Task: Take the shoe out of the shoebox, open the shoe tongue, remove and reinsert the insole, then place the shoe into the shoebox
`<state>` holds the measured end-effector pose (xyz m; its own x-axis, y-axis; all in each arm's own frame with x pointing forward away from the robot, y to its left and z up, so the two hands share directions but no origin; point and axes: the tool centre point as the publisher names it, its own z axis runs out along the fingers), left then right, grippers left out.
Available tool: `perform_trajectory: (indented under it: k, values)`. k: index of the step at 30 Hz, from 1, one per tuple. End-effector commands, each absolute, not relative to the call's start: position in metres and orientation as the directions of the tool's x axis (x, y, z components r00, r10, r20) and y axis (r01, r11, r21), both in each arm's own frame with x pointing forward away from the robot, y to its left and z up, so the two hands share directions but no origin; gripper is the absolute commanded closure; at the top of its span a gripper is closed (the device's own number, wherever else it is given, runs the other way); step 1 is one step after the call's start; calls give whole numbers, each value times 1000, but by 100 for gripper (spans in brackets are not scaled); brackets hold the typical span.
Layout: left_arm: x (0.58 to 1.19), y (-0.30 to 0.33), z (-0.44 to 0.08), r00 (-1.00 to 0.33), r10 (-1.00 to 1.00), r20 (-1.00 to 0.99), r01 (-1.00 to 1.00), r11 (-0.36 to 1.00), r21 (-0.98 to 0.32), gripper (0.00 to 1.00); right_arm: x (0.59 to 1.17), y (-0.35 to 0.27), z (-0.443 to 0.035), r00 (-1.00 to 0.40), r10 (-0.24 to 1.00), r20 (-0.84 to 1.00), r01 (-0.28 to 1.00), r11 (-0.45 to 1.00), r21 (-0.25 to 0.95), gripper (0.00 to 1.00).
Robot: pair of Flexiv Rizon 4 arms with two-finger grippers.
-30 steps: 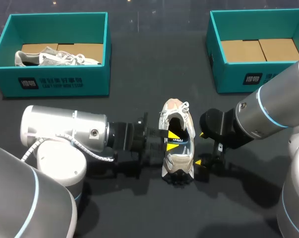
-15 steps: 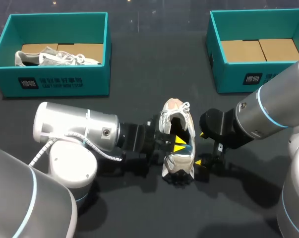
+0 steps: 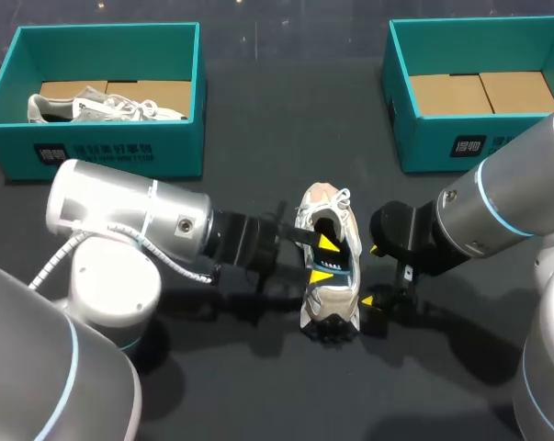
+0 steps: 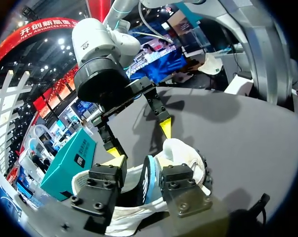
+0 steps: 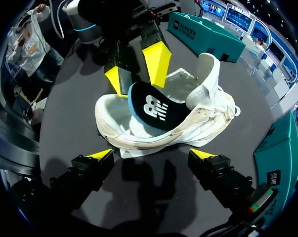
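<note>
the left gripper has drawn back a little from the shoe after pushing in half a second ago, and its wrist has rolled. the insole stands tilted right at this gripper, heel end raised above the collar and toe end inside. whether the gripper is clamped on it cannot be told. the insole step looks midway. the right gripper is spread wide with the shoe just ahead, unmoved and untouched.
</note>
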<state>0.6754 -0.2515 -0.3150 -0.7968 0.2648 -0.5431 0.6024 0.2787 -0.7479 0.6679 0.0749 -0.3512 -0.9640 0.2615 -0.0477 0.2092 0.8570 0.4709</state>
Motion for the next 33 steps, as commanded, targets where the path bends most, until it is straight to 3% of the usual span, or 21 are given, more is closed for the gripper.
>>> perform_trajectory:
  k: [1,23,33]
  values:
    - [676,-244,-306,-790,321,-522,607,291,-739,60,666,74,-351,-964,261,-49,208,856,473,0]
    - [682,-183,-278,-729,519,-446,655,341,-675,60,668,-19,-324,-951,298,-84,236,874,425,0]
    - [698,-160,-257,-645,663,-381,701,315,-639,64,668,-23,-324,-957,279,-83,214,867,450,0]
